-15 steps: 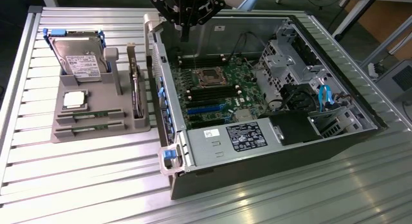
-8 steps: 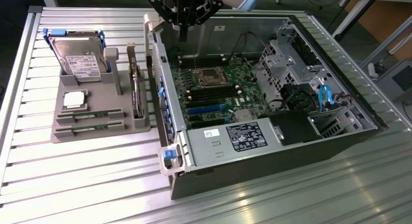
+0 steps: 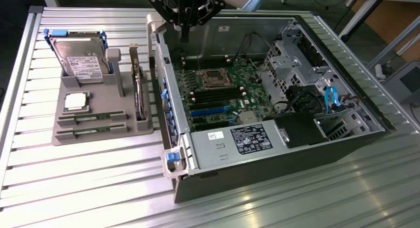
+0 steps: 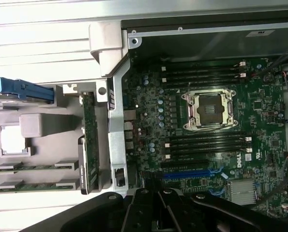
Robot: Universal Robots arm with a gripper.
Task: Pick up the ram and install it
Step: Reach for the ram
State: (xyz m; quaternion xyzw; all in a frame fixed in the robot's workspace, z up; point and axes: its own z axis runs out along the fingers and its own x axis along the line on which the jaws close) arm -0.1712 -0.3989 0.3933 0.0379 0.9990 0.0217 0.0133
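Observation:
Two ram sticks lie side by side in slots of the grey holder (image 3: 72, 139) on the exterior view's left: one ram (image 3: 92, 118) (image 4: 37, 167) and the other ram (image 3: 92, 131) (image 4: 37, 184). Both are thin and green with dark chips. My gripper (image 3: 186, 39) (image 4: 158, 200) hangs above the back edge of the open computer case (image 3: 276, 154), over the motherboard (image 3: 223, 90) (image 4: 202, 121). It is far from the sticks, its fingers are shut together and nothing is held. Dark empty memory slots (image 4: 204, 72) (image 4: 206, 145) flank the CPU socket (image 4: 210, 111).
The holder also carries a silver hard drive (image 3: 82, 61) in a blue frame, a CPU chip (image 3: 76, 101) and an upright green expansion card (image 3: 137, 90) (image 4: 89, 140). The case's side wall (image 3: 164, 90) stands between holder and motherboard. Everything rests on a slatted metal table (image 3: 78, 188).

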